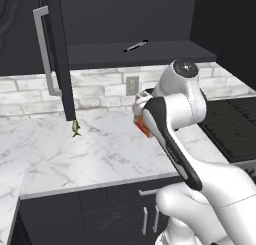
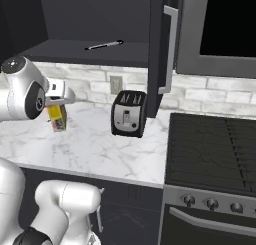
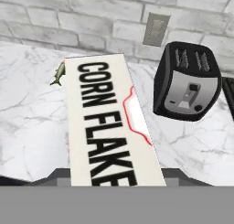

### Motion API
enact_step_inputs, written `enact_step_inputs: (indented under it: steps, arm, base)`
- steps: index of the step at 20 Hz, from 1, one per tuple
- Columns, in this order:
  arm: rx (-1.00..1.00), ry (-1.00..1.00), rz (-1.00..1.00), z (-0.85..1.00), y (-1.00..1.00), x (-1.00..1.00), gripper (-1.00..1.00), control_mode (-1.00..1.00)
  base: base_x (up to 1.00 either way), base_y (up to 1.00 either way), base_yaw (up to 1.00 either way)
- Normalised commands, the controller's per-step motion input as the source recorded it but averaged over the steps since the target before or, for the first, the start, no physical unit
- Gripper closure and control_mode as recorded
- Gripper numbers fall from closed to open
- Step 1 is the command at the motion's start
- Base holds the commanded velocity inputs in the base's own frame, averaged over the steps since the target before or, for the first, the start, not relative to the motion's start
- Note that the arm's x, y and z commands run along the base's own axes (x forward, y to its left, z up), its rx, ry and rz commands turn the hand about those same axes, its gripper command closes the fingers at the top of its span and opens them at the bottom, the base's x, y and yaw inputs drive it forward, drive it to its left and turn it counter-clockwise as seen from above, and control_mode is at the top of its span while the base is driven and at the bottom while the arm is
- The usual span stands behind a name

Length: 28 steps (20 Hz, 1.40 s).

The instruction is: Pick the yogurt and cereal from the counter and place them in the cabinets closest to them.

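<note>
While held aloft, cereal (image 3: 109,122) uncabineted.

Only readable thing here is "CORN FLAKES" in big black capitals on the pale top face of the red, orange and yellow cardboard cereal box (image 3: 112,122) in the hand view. The lettering runs lengthwise from about 11 o'clock down toward 6 o'clock (the last letter is cut off at the bottom, so it's really "CORN FLAKE" plus a sliver). A thin red outline sits at 3 o'clock of the words. In both base views the box's printing is too small to read.
</note>
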Motion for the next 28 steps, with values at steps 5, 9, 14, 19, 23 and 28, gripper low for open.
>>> enact_step_inputs:
  steps: [5,9,14,19,23,28]
  arm:
    - [0.04,0.0,-0.07,0.69,0.0,-0.23,1.0,-1.0]
    - [0.03,-0.02,-0.06,0.66,0.0,-0.15,1.0,-1.0]
    - [0.02,-0.08,-0.03,0.59,0.0,-0.04,1.0,-1.0]
    - [0.0,-0.11,-0.03,0.5,0.0,0.0,1.0,-1.0]
    - [0.0,-0.13,-0.04,0.43,0.0,0.0,1.0,-1.0]
    - [0.0,-0.16,-0.03,0.12,0.0,0.05,1.0,-1.0]
  base:
    - [0.0,0.0,0.0]
    - [0.0,0.0,0.0]
    - [0.0,0.0,0.0]
    - [0.0,0.0,0.0]
    - [0.0,0.0,0.0]
    - [0.0,0.0,0.0]
